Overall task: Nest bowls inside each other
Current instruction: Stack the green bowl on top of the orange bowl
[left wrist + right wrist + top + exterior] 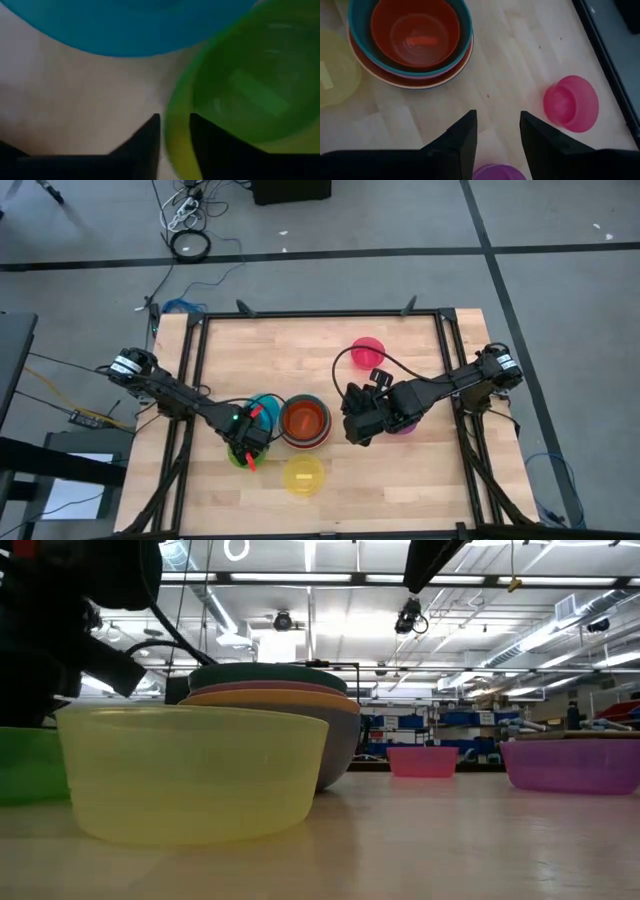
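A green bowl (238, 456) stands near the table's left front, and my left gripper (175, 120) is closing on it from above. A teal-blue bowl (265, 408) sits just beyond it. At the middle is a stack of nested bowls (305, 423) with a red-orange one innermost. A yellow bowl (303, 477) stands in front of the stack. A pink bowl (367, 352) stands farther back. My right gripper (497, 117) hangs open above the table right of the stack, over a purple bowl (497, 173). My left gripper has the green bowl's rim (176, 145) between its two fingers, one finger (205, 140) inside the bowl and the other outside. The fingers come from above, pointing down. The bowl stands upright with its base on the table (30, 765).
The table's dark frame rails (445, 360) run along its edges. Bare wood lies at the far left (250, 350) and near right (400, 490). The yellow bowl (190, 775) stands close to the table's near edge.
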Motion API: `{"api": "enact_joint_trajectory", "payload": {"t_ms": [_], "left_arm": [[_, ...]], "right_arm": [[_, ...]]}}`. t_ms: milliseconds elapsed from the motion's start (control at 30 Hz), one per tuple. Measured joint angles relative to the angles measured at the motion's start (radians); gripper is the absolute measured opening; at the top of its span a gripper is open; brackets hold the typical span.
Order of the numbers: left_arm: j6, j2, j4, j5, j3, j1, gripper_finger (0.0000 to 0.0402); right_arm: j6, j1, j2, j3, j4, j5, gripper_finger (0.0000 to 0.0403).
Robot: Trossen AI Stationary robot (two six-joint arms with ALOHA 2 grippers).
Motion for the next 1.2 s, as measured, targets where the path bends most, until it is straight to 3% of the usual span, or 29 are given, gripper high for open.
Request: {"api": "enact_joint_trajectory", "payload": {"t_ms": [67,133,367,500,700,833,1067,1200], "left_arm": [[0.020,0.000,0.005,0.028,0.004,0.000,0.0042],[0.039,-0.002,0.000,0.044,0.021,0.000,0.0015],[0.145,-0.002,-0.171,0.042,0.208,-0.001,0.0008],[0.190,-0.002,-0.284,-0.065,0.367,0.000,0.0007],[0.304,-0.002,-0.261,-0.294,0.557,0.058,0.0006],[0.402,-0.002,-0.210,-0.383,0.590,0.147,0.0006],[0.546,0.003,-0.037,-0.322,0.570,0.295,0.0006],[0.559,0.023,-0.042,-0.306,0.570,0.327,0.0006]], "right_arm": [[0.000,0.000,0.000,0.000,0.000,0.001,0.0135],[0.000,0.000,0.000,0.000,-0.001,0.004,0.0135],[-0.006,0.000,0.000,0.000,-0.001,0.018,0.0135],[-0.009,0.000,0.000,0.000,-0.002,0.031,0.0135],[0.000,0.000,0.000,0.000,-0.024,0.032,0.0135],[0.019,0.003,0.000,0.000,-0.043,0.032,0.0133],[0.035,0.014,0.000,0.000,-0.057,0.032,0.0132],[0.035,0.014,0.000,0.000,-0.057,0.031,0.0132]]}}
